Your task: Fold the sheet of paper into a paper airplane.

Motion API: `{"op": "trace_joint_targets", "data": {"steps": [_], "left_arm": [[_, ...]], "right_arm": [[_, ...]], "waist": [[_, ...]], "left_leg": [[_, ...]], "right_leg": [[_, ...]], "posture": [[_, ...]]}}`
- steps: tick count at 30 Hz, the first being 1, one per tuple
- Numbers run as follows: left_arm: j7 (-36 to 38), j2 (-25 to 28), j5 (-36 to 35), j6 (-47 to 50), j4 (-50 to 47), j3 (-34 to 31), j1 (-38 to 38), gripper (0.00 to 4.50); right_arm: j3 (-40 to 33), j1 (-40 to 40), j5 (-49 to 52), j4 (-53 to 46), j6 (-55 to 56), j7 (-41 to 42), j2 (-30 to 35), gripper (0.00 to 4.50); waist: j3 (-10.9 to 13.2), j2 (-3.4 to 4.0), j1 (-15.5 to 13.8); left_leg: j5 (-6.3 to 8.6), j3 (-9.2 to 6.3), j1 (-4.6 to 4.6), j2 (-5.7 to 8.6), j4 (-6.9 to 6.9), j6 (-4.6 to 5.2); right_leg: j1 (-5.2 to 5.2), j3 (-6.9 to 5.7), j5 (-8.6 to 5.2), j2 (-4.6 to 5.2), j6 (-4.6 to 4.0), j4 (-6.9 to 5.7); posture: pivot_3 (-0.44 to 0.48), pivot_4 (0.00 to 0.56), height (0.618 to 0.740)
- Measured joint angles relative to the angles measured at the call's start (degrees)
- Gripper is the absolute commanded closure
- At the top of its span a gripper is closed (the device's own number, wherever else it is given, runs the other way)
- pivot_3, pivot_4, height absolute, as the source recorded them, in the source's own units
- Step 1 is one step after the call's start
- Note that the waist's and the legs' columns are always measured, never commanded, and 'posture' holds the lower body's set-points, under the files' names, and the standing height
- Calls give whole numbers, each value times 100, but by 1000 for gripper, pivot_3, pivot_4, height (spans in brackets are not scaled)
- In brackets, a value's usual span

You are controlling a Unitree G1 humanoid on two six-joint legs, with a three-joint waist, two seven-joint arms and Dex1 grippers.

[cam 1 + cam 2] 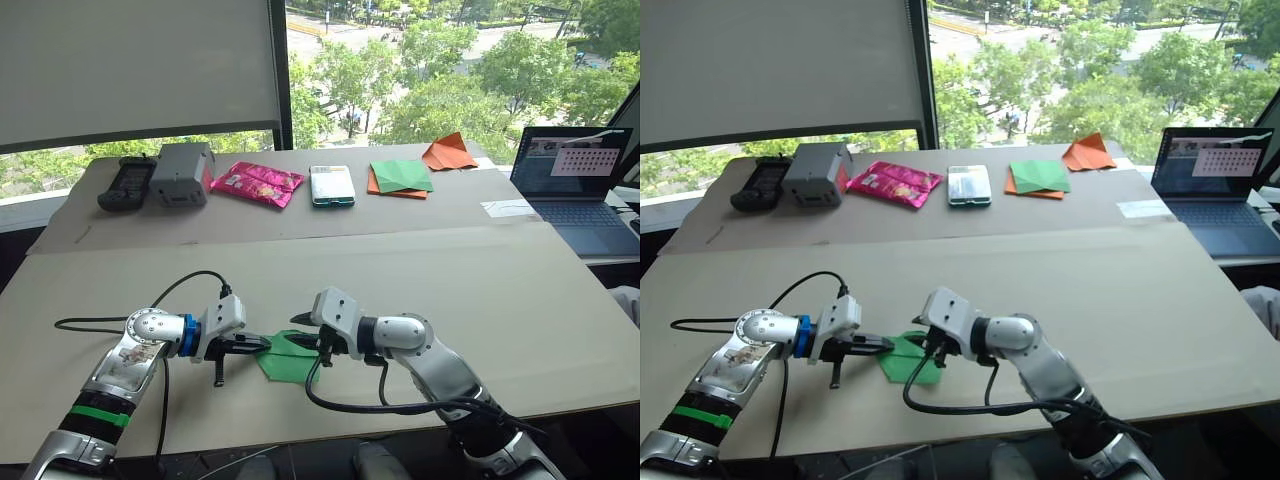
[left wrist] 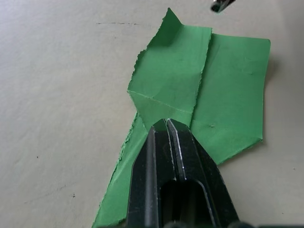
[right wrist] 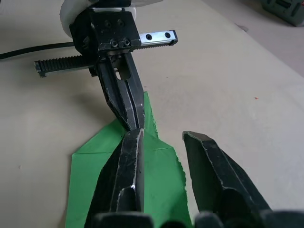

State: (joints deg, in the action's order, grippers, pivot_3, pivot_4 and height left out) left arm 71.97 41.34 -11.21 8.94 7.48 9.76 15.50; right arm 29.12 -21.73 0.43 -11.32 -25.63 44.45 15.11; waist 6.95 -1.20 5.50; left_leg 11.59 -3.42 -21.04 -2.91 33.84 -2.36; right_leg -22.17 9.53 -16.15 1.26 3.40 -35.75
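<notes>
- Left wrist view: left gripper fingers closed, pinching the sheet of paper; near edge cut off.
- Right gripper fingers apart over paper, gripping nothing.
- Paper lies on tabletop between grippers.

Both grippers meet — left gripper, right gripper — at sheet of paper.

Green sheet of paper partly folded, creased, ragged edge, lying flat on near table edge.
</notes>
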Motion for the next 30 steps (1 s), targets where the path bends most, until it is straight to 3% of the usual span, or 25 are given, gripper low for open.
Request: {"op": "trace_joint_targets", "data": {"steps": [1,2,13,30], "left_arm": [[-3,0,0,0,-12,1,-6,4500],[-4,0,0,1,-27,-2,-17,4500],[-60,92,-1,12,-190,-39,-150,4500],[-172,105,8,123,-290,-61,-229,4500]], "right_arm": [[101,-21,-41,124,26,-5,-42,4432],[222,-52,-106,301,39,-6,-111,4471],[500,-437,-374,1182,247,28,-432,4471],[496,-459,-443,1110,-128,163,-399,4471]], "waist": [[0,0,-2],[0,0,-6],[-1,-2,3],[-28,5,-2]], "left_leg": [[0,0,-1,0,0,0],[0,0,-1,0,1,0],[0,-1,0,0,-3,0],[0,-1,2,0,-3,0]], "right_leg": [[-1,0,0,0,0,0],[-1,0,0,0,0,0],[0,0,1,0,1,0],[0,0,-3,0,-2,1]], "posture": [[0,150,740],[0,150,740],[0,150,740],[0,150,740]]}}
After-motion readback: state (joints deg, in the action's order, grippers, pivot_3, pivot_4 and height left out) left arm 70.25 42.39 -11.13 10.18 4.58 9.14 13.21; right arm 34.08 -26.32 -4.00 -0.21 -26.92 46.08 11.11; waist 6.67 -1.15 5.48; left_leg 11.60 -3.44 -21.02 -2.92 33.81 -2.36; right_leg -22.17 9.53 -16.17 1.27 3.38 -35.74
